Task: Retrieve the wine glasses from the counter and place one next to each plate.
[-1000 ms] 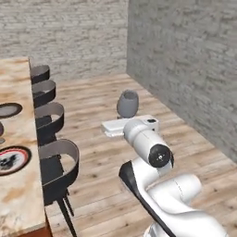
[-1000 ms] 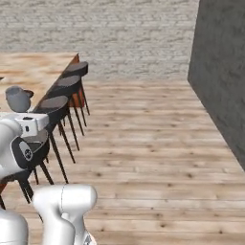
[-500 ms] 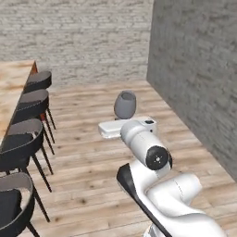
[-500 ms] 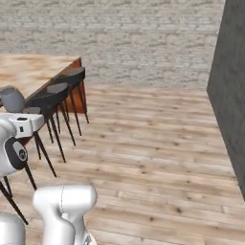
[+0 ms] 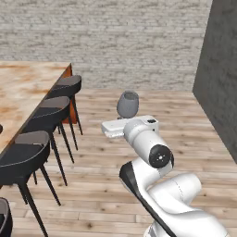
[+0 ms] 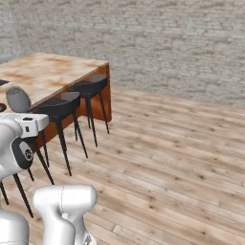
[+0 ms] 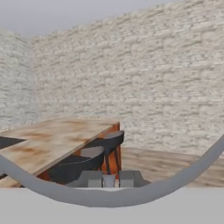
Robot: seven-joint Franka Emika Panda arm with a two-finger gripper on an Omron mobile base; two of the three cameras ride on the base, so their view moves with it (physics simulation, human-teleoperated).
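At the far left of the left base view, the beige marbled stone top [image 5: 28, 88] with rust-brown blotches is seen, over reddish-brown wood at its end. Along its edge a row of black bar stools [image 5: 58, 109] is lined up on thin dark legs over the plank floor [image 5: 185, 134]. To the right of the stools, near the middle of that view, a smoky-grey wine glass [image 5: 128, 103] is carried upright above the white hand, its rounded bowl standing clear over the wrist block. The gripper [image 7: 107, 179] is clamped on the glass's stem, as is shown in the hand view, where the translucent stem sits between the two grey fingertips [image 7: 91, 178] and a grey band arcs across the lower picture. Behind everything a pale brick wall [image 5: 115, 41] is seen, and at the far right a darker grey wall [image 5: 222, 78] stands.

In the right base view, the glass bowl is seen at the left edge above the white hand, with the stone top and stools just beyond it.
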